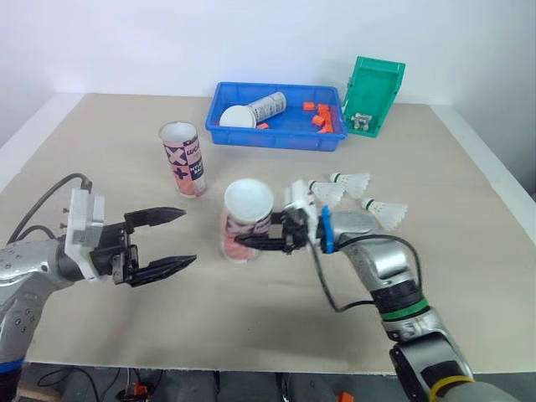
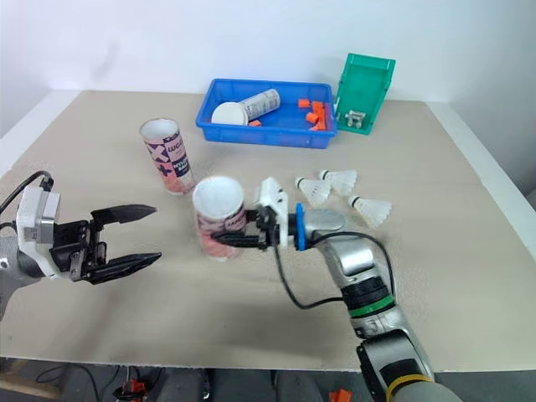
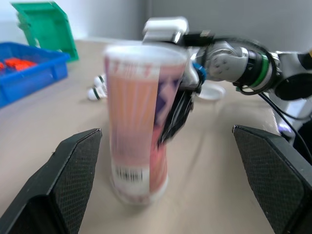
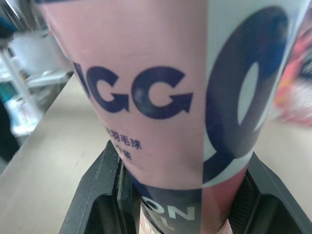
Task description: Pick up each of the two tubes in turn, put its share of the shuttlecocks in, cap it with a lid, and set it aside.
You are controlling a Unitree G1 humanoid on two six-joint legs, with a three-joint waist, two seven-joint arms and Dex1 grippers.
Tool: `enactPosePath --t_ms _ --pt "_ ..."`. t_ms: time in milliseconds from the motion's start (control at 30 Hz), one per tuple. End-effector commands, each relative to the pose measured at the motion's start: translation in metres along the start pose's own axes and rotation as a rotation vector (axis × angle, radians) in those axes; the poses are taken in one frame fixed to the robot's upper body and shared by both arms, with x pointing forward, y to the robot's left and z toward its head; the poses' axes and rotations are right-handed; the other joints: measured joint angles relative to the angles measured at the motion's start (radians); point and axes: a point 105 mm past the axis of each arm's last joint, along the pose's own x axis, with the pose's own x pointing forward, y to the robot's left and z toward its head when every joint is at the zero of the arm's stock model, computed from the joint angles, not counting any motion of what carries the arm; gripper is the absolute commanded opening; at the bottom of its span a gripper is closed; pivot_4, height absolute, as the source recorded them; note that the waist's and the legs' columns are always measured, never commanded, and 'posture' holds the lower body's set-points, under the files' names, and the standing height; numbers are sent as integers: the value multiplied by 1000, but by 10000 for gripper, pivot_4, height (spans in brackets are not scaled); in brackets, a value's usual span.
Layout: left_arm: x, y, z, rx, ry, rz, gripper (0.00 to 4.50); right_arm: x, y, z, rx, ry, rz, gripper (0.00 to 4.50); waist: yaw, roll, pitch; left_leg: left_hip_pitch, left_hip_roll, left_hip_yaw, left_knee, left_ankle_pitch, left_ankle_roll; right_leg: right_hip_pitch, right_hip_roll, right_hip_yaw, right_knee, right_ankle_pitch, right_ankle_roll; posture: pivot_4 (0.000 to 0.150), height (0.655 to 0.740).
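Note:
A pink, white-rimmed tube (image 1: 247,219) stands upright and capped mid-table. My right gripper (image 1: 254,231) is shut on it from the right, its fingers (image 4: 100,195) pressed against the tube's printed wall (image 4: 161,97). My left gripper (image 1: 189,236) hovers open to the tube's left, level with it and apart from it; its two pads (image 3: 73,170) frame the tube (image 3: 139,122). A second, uncapped tube (image 1: 182,157) stands farther back on the left. Three shuttlecocks (image 1: 352,180) lie on the table just beyond my right wrist.
A blue tray (image 1: 276,138) at the back holds a tube lying on its side (image 1: 266,106), a white lid (image 1: 238,116) and orange pieces (image 1: 322,117). A green bin (image 1: 374,94) stands tilted beside it on the right. Bare table spreads in front.

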Motion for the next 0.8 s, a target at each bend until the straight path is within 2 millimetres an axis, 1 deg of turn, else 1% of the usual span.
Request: enactPosePath --t_ms 33,67,100,167,200,267,300,367,400,500,600,700,800 --pt "16 5 3 25 -35 -18 45000 -39 -24 43 -99 -65 -159 19754 2 0 0 0 0 0 1 0 0 0 0 0 0 0 1 1500 7079" --pt "21 7 2 27 -41 -19 45000 -52 -33 47 -107 -62 -219 19754 3 0 0 0 0 0 2 0 0 1 0 0 0 0 1 1500 7079" --pt "28 9 1 26 -53 -23 45000 -73 -47 51 -112 -51 -321 19754 3 0 0 0 0 0 3 0 0 1 0 1 0 1 1 1500 7079" --pt "48 13 -2 26 -78 -45 45000 -136 -84 54 -134 8 -627 19754 5 0 0 0 -1 1 3 0 0 1 0 2 0 1 2 1500 7079" --pt "57 14 -3 22 -94 -58 45000 -168 -97 54 -124 45 -767 19754 6 0 0 -1 -1 1 3 0 1 1 0 2 -1 2 2 1500 7079" --pt "73 14 -4 9 -124 -91 45000 -223 -111 56 -118 85 -1000 19754 12 0 0 -1 -3 1 4 0 1 2 -1 3 -1 1 3 1500 7079" --pt "82 14 -4 3 -137 -104 45000 -251 -114 58 -115 94 -1113 19754 14 0 0 -1 -4 1 4 1 2 2 -1 4 -1 1 4 1500 7079" --pt "94 16 -7 0 -147 -114 45000 -285 -116 59 -112 106 -1260 19754 4 1 0 -1 -4 2 3 -1 4 1 0 8 -1 4 7 1500 7079" --pt "102 17 -8 -6 -158 -120 45000 -302 -116 56 -95 108 -1334 19754 1 1 0 -1 -4 3 2 -1 4 1 0 9 -1 4 7 1500 7079" --pt "117 21 -10 -14 -180 -129 45000 -332 -113 41 -41 124 -1461 19754 -4 1 0 -1 -5 3 2 -1 5 1 0 11 -1 4 7 1500 7079" --pt "129 19 -10 -16 -202 -156 45000 -352 -108 20 24 123 -1544 19754 -10 1 0 0 -5 5 2 -2 5 1 0 13 -1 4 8 1500 7079" --pt "136 16 -10 -16 -211 -180 45000 -364 -106 7 72 109 -1603 19754 -10 2 0 1 -6 6 2 -1 5 2 0 15 -1 3 14 1500 7079" --pt "139 16 -11 -16 -210 -190 45000 -365 -105 -7 141 71 -1618 19754 -11 3 0 2 -7 7 3 -1 6 2 0 18 -1 4 16 1500 7079"
